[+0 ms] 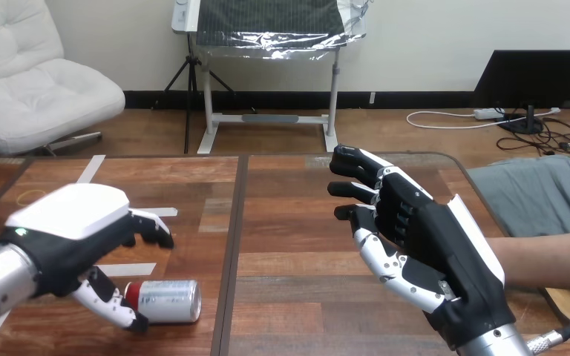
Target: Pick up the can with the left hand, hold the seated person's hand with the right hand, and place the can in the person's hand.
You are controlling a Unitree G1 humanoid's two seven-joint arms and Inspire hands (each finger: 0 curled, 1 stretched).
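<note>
A silver can (167, 300) with a red end lies on its side on the wooden table (289, 222), near the front left. My left hand (70, 226) hovers over the can's red end, open, with its fingers arched above the can and its thumb (111, 304) low beside that end. My right hand (427, 237) is raised over the table's right half, open, palm turned toward the left. The person's forearm (553, 258) reaches in from the right edge and passes behind my right hand. The person's hand is hidden there, so I cannot tell whether it touches mine.
Strips of white tape (135, 269) lie on the table behind the can, and another strip (90, 168) lies further back. A dark seam (234, 237) runs front to back between the two tabletops. The table's rounded right edge (482, 194) lies close to the person.
</note>
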